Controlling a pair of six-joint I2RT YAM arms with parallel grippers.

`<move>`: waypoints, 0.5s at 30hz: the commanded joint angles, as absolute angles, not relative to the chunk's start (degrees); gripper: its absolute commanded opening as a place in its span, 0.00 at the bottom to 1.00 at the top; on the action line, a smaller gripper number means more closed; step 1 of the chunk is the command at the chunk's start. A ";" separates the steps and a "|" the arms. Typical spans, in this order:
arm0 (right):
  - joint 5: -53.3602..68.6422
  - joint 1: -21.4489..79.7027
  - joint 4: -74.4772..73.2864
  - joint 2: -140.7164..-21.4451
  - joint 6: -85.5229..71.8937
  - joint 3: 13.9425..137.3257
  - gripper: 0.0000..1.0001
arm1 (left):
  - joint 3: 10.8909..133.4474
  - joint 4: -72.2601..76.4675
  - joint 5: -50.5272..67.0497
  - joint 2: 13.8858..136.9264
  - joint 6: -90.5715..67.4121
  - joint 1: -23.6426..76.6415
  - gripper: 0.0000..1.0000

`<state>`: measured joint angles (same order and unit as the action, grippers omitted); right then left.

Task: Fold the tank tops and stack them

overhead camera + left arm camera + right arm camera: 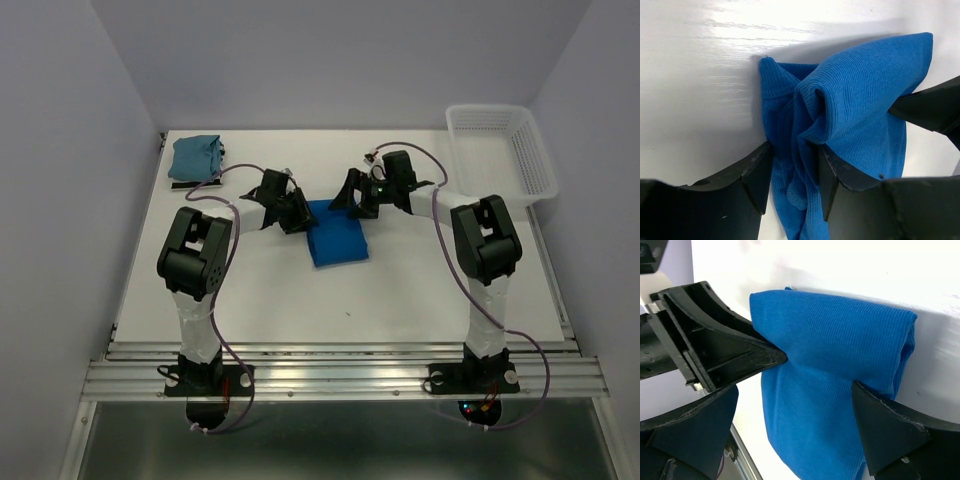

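A bright royal blue tank top (pixel 336 241) lies folded at the table's middle. My left gripper (pixel 296 213) is at its far left corner, and in the left wrist view its fingers (pixel 758 172) press a bunched ridge of the blue fabric (pixel 850 100) between them. My right gripper (pixel 352 196) hovers at the far right corner. In the right wrist view it (pixel 795 435) stands wide open, straddling the blue top (pixel 830 390) without pinching it. A teal tank top (pixel 196 157) sits folded at the back left corner.
A white lattice basket (pixel 503 150) stands at the back right corner. The two grippers are close, tips almost facing each other across the top's far edge. The left gripper's finger (pixel 735 357) shows in the right wrist view.
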<state>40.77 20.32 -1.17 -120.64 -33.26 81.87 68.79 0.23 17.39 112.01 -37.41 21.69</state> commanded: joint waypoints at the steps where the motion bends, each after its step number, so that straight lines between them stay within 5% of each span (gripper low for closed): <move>1: 39.64 20.13 1.76 -113.30 -33.75 80.78 1.00 | 65.31 3.68 21.53 113.64 -36.56 22.32 0.49; 5: 36.83 19.51 1.76 -106.19 -33.40 75.33 1.00 | 65.57 4.31 22.15 114.61 -36.48 23.29 0.33; 9: 32.89 18.46 1.76 -97.58 -33.57 68.57 1.00 | 65.92 4.13 21.62 116.01 -35.60 23.47 0.00; 15: 24.27 16.70 0.88 -82.37 -31.11 56.35 1.00 | 71.02 0.26 13.21 113.21 -25.66 23.64 0.00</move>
<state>32.18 17.39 -0.69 -89.86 -33.15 62.28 68.20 5.85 21.96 113.86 -34.68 23.09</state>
